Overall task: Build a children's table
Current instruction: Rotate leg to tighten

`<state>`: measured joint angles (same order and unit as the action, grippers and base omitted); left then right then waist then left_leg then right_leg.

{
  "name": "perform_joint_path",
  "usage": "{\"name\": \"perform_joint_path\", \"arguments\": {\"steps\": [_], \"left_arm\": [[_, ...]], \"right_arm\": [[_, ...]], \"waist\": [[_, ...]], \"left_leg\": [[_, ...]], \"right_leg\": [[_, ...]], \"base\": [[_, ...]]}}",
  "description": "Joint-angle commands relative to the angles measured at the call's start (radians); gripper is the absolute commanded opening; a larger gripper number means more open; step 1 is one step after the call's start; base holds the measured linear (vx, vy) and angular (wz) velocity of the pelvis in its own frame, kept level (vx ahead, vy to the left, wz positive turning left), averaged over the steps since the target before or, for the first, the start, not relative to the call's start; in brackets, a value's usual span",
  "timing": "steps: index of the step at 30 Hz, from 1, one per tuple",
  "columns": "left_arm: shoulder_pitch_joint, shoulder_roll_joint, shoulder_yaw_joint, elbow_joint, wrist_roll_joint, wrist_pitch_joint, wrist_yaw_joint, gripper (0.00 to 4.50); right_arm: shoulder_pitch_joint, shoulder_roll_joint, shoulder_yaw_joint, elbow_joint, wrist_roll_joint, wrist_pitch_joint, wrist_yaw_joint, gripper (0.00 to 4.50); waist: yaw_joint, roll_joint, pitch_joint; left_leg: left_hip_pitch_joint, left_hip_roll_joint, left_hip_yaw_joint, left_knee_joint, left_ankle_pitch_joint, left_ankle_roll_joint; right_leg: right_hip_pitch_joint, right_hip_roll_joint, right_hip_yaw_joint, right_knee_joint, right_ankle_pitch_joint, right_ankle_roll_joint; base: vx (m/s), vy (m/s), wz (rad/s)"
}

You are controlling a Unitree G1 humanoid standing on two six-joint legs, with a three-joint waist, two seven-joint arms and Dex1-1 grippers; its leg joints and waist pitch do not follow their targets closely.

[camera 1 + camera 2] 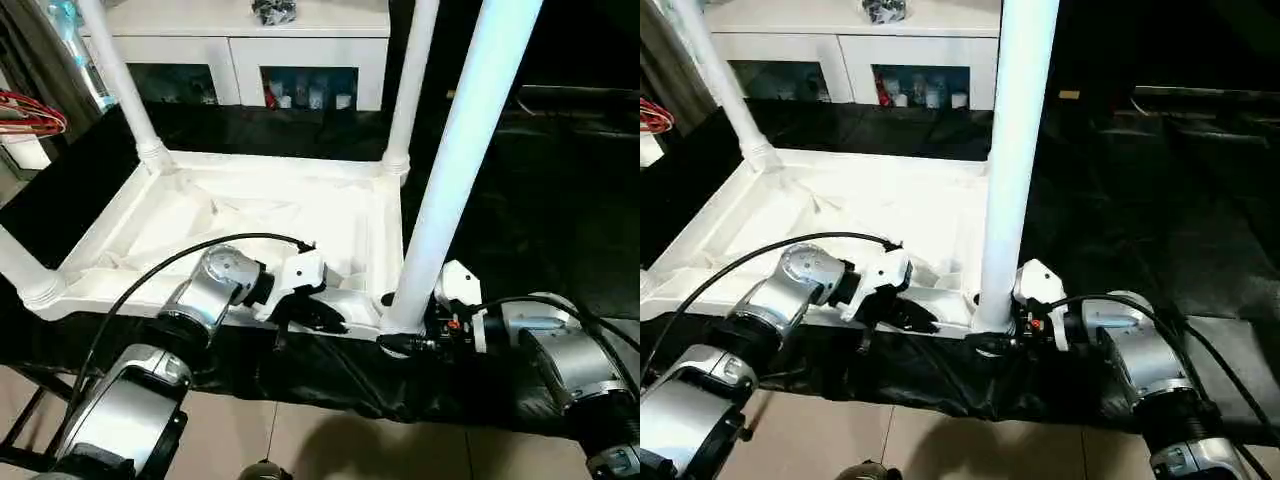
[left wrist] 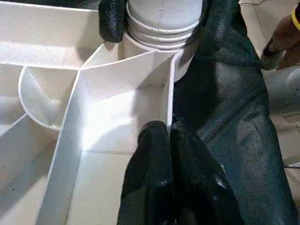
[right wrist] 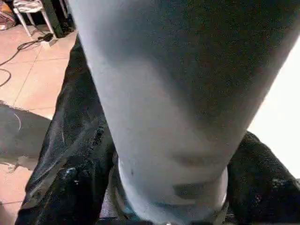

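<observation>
The white tabletop (image 1: 260,215) lies upside down on black cloth, ribbed underside up. Legs stand in its far left (image 1: 125,85), far right (image 1: 410,85) and near left (image 1: 20,270) corner sockets. A fourth leg (image 1: 455,170) stands upright at the near right corner. My right gripper (image 1: 405,335) holds its flared base, one black finger (image 3: 70,187) pressed on each side. My left gripper (image 1: 320,315) is at the near edge beside that corner. Its fingertips (image 2: 159,136) are pinched on the thin upright rim wall (image 2: 169,89).
A white glass-door cabinet (image 1: 235,50) stands behind the work. Red cables (image 1: 30,115) hang at the far left. Black cloth (image 1: 520,220) covers the surface to the right of the tabletop, and tiled floor (image 1: 300,440) shows below the near edge.
</observation>
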<state>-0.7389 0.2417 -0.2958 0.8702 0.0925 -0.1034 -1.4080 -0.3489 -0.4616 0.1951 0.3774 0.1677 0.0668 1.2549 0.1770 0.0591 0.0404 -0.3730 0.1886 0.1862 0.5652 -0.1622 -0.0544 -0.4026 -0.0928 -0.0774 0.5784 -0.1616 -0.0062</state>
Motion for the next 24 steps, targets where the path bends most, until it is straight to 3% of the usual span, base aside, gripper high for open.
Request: {"name": "perform_joint_path", "arguments": {"steps": [1, 8, 10, 12, 15, 18, 19, 21, 24], "left_arm": [[-0.058, -0.016, 0.018, -0.017, -0.033, -0.011, 0.037, 0.0], [-0.048, -0.019, 0.025, -0.022, -0.036, -0.005, 0.038, 0.0], [-0.046, -0.032, 0.04, -0.019, -0.046, 0.017, 0.06, 0.0], [-0.047, -0.039, 0.046, -0.014, -0.049, 0.024, 0.075, 0.0], [-0.058, -0.09, 0.068, 0.021, -0.031, 0.049, 0.226, 0.0], [-0.061, -0.125, 0.067, 0.026, -0.011, 0.072, 0.314, 0.0], [-0.063, -0.136, 0.067, 0.027, -0.004, 0.083, 0.345, 0.0], [-0.066, -0.159, 0.07, 0.028, 0.007, 0.103, 0.401, 0.0], [-0.07, -0.231, 0.08, 0.023, 0.03, 0.153, 0.573, 0.0]], "right_arm": [[0.021, 0.027, 0.099, -0.043, 0.011, 0.01, 0.093, 2.96], [0.043, 0.049, 0.082, -0.038, 0.02, 0.007, 0.065, 2.66], [0.036, 0.107, 0.027, 0.002, 0.033, -0.008, -0.037, 2.65], [0.029, 0.127, 0.01, 0.02, 0.029, -0.013, -0.083, 2.64], [-0.02, 0.224, -0.065, 0.131, -0.02, -0.012, -0.37, 2.64], [-0.045, 0.27, -0.094, 0.19, -0.054, -0.013, -0.526, 2.64], [-0.053, 0.285, -0.104, 0.21, -0.069, -0.009, -0.577, 2.64], [-0.064, 0.307, -0.119, 0.237, -0.088, -0.005, -0.653, 2.64], [-0.096, 0.371, -0.165, 0.318, -0.122, 0.001, -0.884, 2.64]], "waist": [[0.001, -0.018, -0.064], [0.004, -0.018, -0.065], [0.004, -0.016, -0.064], [0.0, -0.017, -0.063], [-0.023, -0.014, -0.058], [-0.036, -0.018, -0.057], [-0.04, -0.009, -0.06], [-0.042, -0.013, -0.063], [-0.042, -0.01, -0.064]], "left_leg": [[0.011, 0.047, -0.017, -0.057, -0.238, 0.082], [0.01, 0.046, -0.016, -0.055, -0.229, 0.086], [0.009, 0.046, -0.017, -0.057, -0.239, 0.08], [0.01, 0.045, -0.017, -0.059, -0.252, 0.068], [0.01, 0.042, -0.022, -0.067, -0.293, 0.027], [0.011, 0.037, -0.023, -0.068, -0.307, 0.016], [0.014, 0.039, -0.022, -0.067, -0.3, 0.017], [0.012, 0.036, -0.019, -0.063, -0.277, 0.028], [0.014, 0.035, -0.017, -0.06, -0.25, 0.032]], "right_leg": [[0.05, -0.067, 0.04, -0.061, -0.259, -0.211], [0.05, -0.067, 0.039, -0.06, -0.248, -0.214], [0.049, -0.068, 0.039, -0.062, -0.267, -0.21], [0.048, -0.068, 0.038, -0.065, -0.289, -0.205], [0.046, -0.069, 0.035, -0.068, -0.353, -0.192], [0.049, -0.069, 0.034, -0.076, -0.396, -0.171], [0.045, -0.067, 0.037, -0.076, -0.366, -0.175], [0.048, -0.063, 0.037, -0.072, -0.304, -0.189], [0.046, -0.062, 0.037, -0.068, -0.271, -0.199]], "base": [[0.0, 0.0, 0.0], [0.0, 0.0, 0.0], [0.0, 0.0, 0.0], [0.0, 0.0, 0.0], [0.0, 0.0, 0.0], [0.0, 0.0, 0.0], [0.0, 0.0, 0.0], [0.0, 0.0, 0.0], [0.0, 0.0, 0.0]]}}
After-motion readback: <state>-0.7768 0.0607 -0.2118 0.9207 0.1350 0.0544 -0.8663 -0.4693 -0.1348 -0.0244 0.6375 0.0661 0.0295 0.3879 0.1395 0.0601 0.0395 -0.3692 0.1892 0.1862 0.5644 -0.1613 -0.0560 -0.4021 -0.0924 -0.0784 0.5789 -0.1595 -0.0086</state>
